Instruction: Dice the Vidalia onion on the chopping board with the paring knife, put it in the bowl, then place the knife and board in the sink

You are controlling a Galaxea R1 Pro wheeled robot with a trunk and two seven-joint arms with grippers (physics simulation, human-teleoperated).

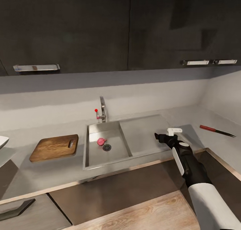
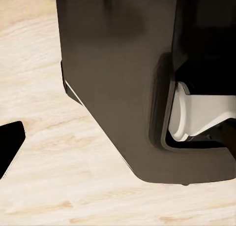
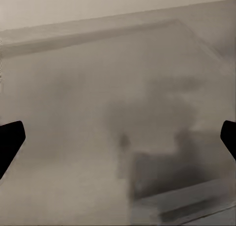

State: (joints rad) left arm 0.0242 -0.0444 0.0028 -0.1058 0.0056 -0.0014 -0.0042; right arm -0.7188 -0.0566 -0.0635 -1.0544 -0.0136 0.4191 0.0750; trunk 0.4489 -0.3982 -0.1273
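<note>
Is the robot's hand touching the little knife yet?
Apart. In the head view, the right gripper hovers over the steel drainboard, while the paring knife lies farther right on the countertop, bare surface plainly between them.

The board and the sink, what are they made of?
The board looks like wood: brown with darker grain streaks and a dull finish. The sink looks like steel: grey with a bright sheen inside the basin, glossier than its drainboard. These are simulator renders, so both are guesses from looks alone.
</note>
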